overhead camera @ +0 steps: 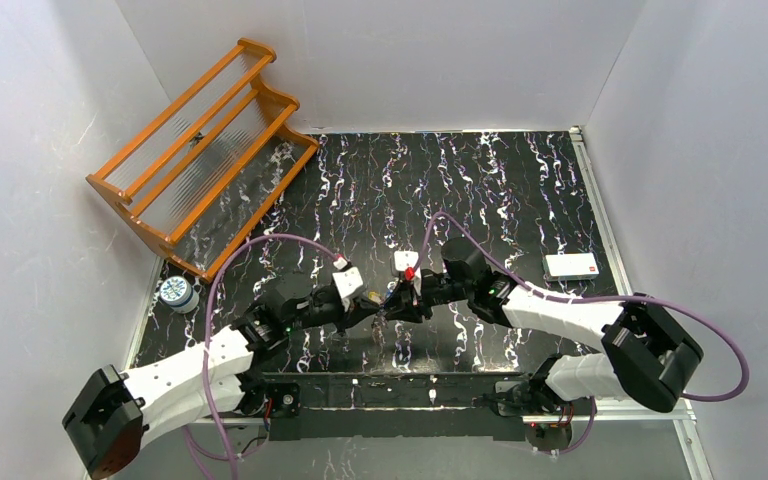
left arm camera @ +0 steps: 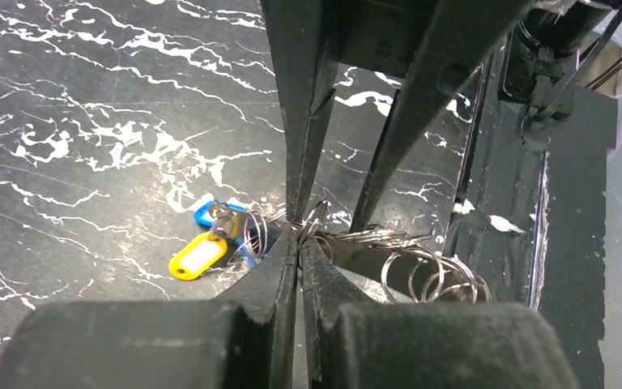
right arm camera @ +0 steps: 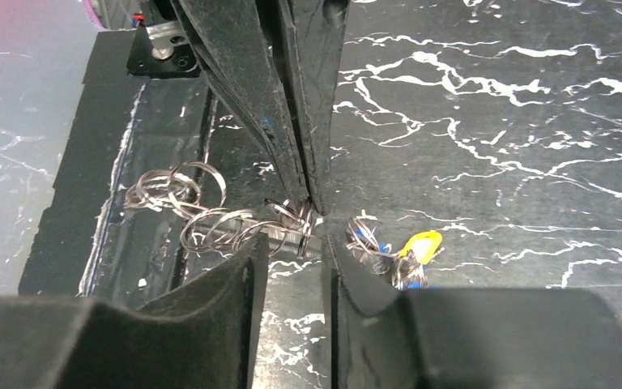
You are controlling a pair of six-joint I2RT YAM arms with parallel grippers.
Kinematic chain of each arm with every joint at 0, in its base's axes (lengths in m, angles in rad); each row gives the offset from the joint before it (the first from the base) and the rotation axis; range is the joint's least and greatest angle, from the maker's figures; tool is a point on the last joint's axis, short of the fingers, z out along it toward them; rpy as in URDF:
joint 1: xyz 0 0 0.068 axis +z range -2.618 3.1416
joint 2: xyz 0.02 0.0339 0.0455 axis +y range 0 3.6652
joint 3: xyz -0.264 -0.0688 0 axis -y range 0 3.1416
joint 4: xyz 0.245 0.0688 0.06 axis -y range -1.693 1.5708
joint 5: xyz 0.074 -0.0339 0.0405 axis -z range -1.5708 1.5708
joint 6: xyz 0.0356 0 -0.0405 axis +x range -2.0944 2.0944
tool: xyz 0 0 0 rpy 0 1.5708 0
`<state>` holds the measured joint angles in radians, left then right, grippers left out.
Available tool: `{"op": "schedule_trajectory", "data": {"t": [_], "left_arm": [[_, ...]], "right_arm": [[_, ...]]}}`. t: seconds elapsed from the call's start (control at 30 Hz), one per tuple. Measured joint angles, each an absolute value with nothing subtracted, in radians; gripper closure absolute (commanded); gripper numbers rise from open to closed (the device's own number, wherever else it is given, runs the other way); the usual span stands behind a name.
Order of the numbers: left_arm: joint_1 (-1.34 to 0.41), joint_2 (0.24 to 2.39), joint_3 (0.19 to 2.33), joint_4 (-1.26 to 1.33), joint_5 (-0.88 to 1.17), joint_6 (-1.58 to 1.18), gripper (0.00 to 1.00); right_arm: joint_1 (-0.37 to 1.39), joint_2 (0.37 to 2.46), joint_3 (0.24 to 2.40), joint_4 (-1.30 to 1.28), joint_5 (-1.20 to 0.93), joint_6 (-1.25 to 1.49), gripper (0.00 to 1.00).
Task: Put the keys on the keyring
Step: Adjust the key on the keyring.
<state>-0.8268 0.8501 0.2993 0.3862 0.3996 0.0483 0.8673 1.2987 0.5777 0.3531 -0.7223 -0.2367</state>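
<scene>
No readable text anywhere; the white card (overhead camera: pixel 571 265) bears only a red mark.

Blue tag (left arm camera: pixel 203 213) half behind rings (left arm camera: pixel 372 237); both specks (from above)

Left arm (overhead camera: pixel 210 362) and right arm (overhead camera: pixel 560 312) reach inward, tips meeting; left hand (left arm camera: pixel 298 243) pinched closed, right hand (right arm camera: pixel 296 243) slightly parted.

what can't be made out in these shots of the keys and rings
- Left wrist: which of the silver rings the shut left gripper pinches; the gripper itself covers the spot.
- Right wrist: whether the open right gripper touches any ring; the tangle blurs there. The keys beside the yellow tag hide partly behind its finger.
- Top view: rings and keys are too small and sit under both grippers.
</scene>
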Motion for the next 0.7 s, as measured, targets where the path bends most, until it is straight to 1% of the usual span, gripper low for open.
{"op": "schedule_trajectory", "data": {"t": [0.1, 0.13, 0.27, 0.43, 0.5, 0.53, 0.6, 0.63, 0.7], "left_arm": [[-0.827, 0.856, 0.361, 0.308, 0.389, 0.062, 1.0], [-0.827, 0.856, 0.377, 0.285, 0.386, 0.069, 1.0], [-0.827, 0.858, 0.452, 0.174, 0.381, 0.116, 1.0], [-0.827, 0.897, 0.551, 0.019, 0.381, 0.202, 1.0], [-0.827, 0.921, 0.588, -0.04, 0.381, 0.235, 1.0], [-0.827, 0.931, 0.604, -0.065, 0.379, 0.251, 1.0], [-0.827, 0.948, 0.626, -0.101, 0.375, 0.278, 1.0], [-0.827, 0.955, 0.635, -0.117, 0.373, 0.291, 1.0], [-0.827, 0.967, 0.641, -0.139, 0.37, 0.309, 1.0]], "right_arm": [[0.867, 1.274, 0.578, 0.351, -0.693, -0.238, 0.52], [0.867, 1.261, 0.578, 0.351, -0.68, -0.239, 0.52], [0.867, 1.212, 0.578, 0.363, -0.636, -0.239, 0.5], [0.867, 1.186, 0.578, 0.381, -0.604, -0.24, 0.5], [0.867, 1.186, 0.578, 0.385, -0.601, -0.24, 0.53], [0.867, 1.186, 0.578, 0.387, -0.601, -0.24, 0.56], [0.867, 1.186, 0.578, 0.392, -0.602, -0.241, 0.66], [0.867, 1.186, 0.578, 0.395, -0.602, -0.242, 0.68], [0.867, 1.186, 0.578, 0.398, -0.601, -0.243, 0.69]]}}
